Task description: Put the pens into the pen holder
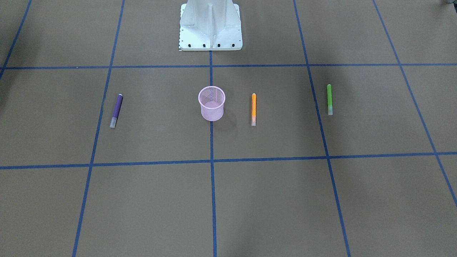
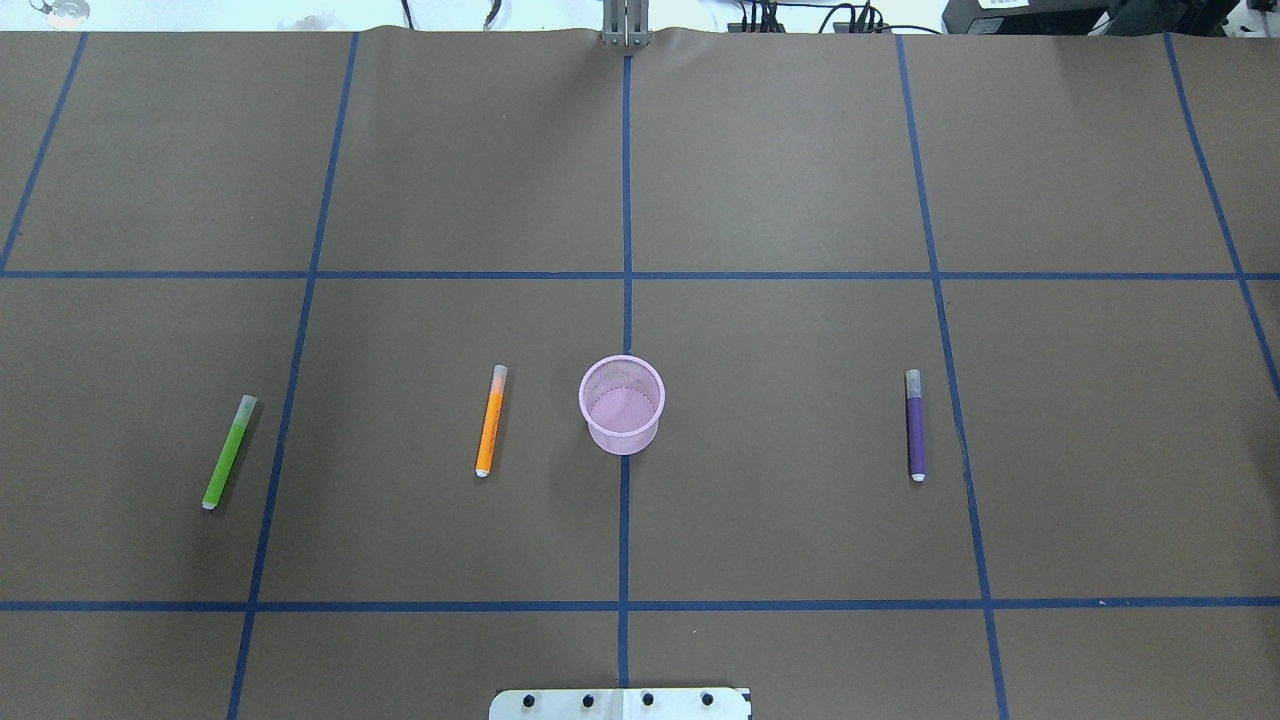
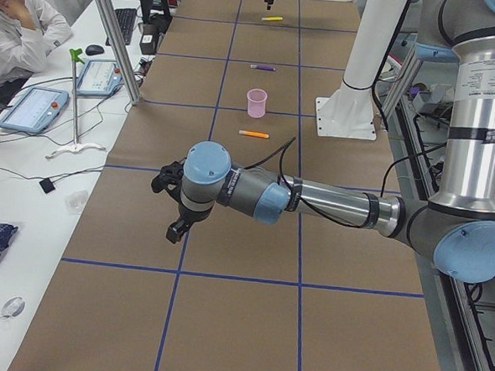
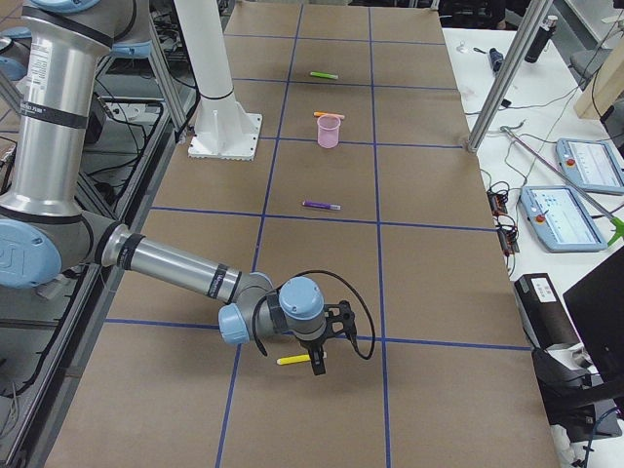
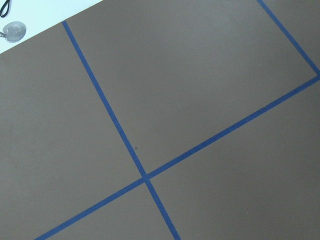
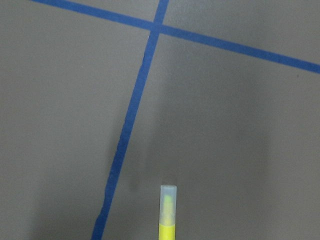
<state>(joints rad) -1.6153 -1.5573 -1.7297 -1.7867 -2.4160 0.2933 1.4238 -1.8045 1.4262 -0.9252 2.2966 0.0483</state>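
— Lying around the cup [image 2: 621, 405], what is there?
— An orange pen [image 2: 490, 420] just beside it on the robot's left, a green pen [image 2: 229, 452] farther that way, and a purple pen [image 2: 915, 425] well off to the right. The white robot base [image 1: 210, 26] stands behind the cup.
— And the yellow pen [image 4: 292, 360]?
— Far past the purple one, flat on the table, one end just beside the right claw [image 4: 317, 367]. That claw is spread wide. So is the left claw [image 3: 175, 229], hanging beyond the green pen.

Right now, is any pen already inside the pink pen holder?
No, the overhead view shows only the bare bottom inside the pen holder, and the orange pen lies apart beside it.
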